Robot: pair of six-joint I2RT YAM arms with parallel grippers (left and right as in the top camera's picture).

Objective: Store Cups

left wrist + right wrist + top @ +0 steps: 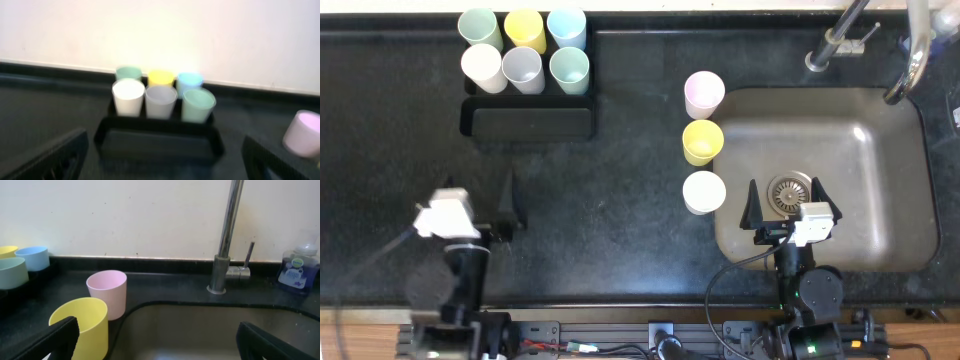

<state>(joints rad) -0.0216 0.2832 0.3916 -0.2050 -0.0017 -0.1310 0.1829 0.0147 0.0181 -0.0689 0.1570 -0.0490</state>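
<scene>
yellow cup [702,141] near right claw [785,190]

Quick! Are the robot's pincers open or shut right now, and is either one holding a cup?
Left pincer: open, holding nothing.
Right pincer: open, holding nothing.

The yellow cup [304,134] is cut off by the picture's edge — the soap bottle [298,272] too.
</scene>
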